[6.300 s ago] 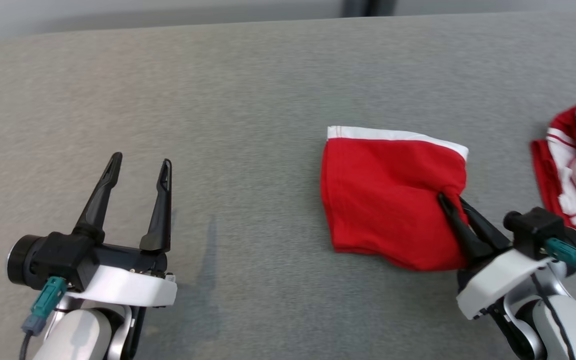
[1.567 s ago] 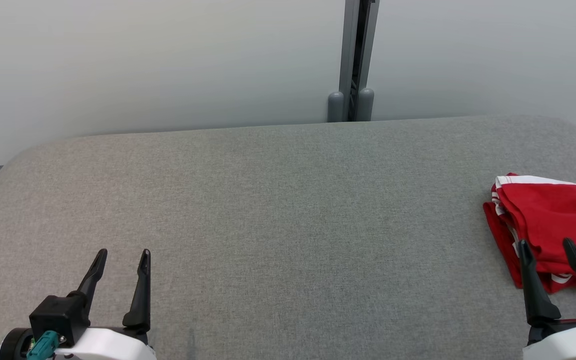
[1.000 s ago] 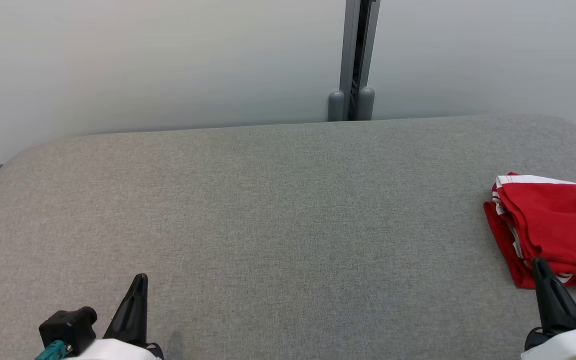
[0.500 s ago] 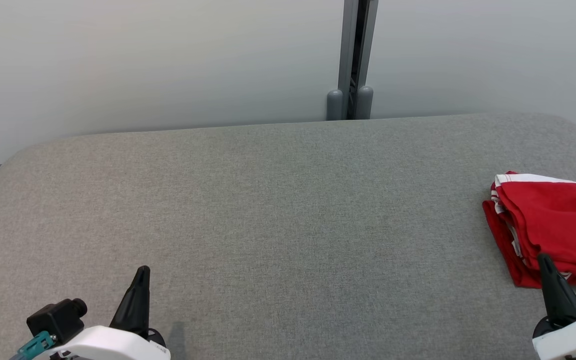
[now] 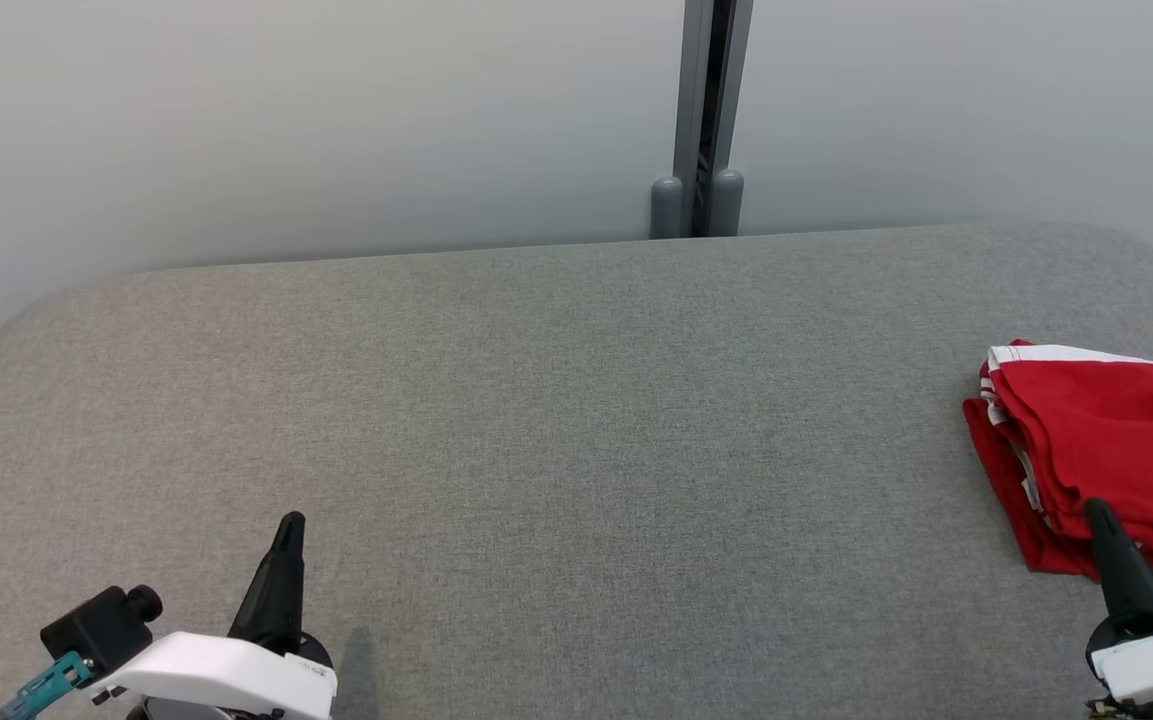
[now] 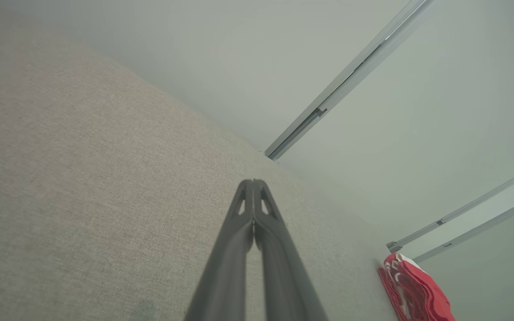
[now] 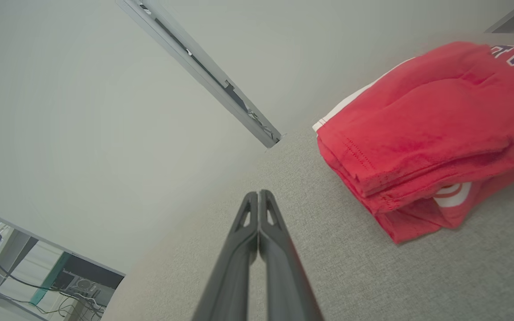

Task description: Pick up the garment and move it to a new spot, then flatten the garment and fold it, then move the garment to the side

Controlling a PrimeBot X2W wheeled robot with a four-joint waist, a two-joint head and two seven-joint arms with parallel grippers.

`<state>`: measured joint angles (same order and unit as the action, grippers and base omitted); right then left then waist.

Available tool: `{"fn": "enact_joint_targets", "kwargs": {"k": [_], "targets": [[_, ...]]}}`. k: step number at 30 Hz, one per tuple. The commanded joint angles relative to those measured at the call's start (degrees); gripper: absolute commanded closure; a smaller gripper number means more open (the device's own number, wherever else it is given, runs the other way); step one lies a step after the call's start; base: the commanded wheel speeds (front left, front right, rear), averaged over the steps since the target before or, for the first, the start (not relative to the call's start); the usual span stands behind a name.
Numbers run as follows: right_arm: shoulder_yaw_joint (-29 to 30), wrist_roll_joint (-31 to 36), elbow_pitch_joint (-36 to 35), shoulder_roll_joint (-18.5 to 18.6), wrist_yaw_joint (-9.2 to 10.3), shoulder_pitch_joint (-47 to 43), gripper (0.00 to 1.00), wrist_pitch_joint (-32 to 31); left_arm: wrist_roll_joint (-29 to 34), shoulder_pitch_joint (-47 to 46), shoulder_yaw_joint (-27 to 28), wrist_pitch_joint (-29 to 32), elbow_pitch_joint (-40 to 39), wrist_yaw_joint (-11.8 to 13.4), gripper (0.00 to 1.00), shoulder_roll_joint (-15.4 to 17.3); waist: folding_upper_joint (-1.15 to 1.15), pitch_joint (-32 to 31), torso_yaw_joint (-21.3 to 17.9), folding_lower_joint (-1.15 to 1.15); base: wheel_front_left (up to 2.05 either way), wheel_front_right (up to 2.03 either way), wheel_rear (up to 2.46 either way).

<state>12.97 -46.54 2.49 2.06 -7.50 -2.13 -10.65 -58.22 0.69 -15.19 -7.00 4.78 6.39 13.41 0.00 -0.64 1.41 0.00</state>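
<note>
The red garment (image 5: 1106, 455) with white trim lies folded in a stack at the table's right edge, also seen as a red pile (image 7: 426, 133) in the right wrist view and small at the lower right (image 6: 415, 292) of the left wrist view. My right gripper (image 5: 1101, 515) is shut and empty just in front of the pile, its tips pressed together (image 7: 258, 194). My left gripper (image 5: 291, 525) is shut and empty at the lower left, far from the garment, tips together (image 6: 253, 183).
The grey fabric table (image 5: 556, 420) stretches wide between the two grippers. A pale wall with a grey vertical post (image 5: 701, 110) stands behind the far edge. The table's right edge is close beside the garment.
Both grippers went from open to shut and drew back toward the bottom edge. The garment, earlier held mid-table by the right gripper, now lies released on the stack at the right.
</note>
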Motion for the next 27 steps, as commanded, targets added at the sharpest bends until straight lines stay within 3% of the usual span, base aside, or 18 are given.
{"fn": "enact_joint_targets", "kwargs": {"k": [1,27], "targets": [[0.7,-2.3,0.0,0.6,0.01,1.8,1.0,-0.6,-1.9,-1.8,0.9,0.1,0.0,-0.9,1.0,-0.1,0.0,0.0,0.0,0.0,0.0,0.0,0.0],[3.5,-18.0,5.4,0.8,0.0,5.4,1.0,-4.0,-14.7,-4.0,3.7,0.2,3.3,-5.9,1.0,-4.1,0.0,0.3,-0.4,0.0,0.0,0.0,0.0]]}}
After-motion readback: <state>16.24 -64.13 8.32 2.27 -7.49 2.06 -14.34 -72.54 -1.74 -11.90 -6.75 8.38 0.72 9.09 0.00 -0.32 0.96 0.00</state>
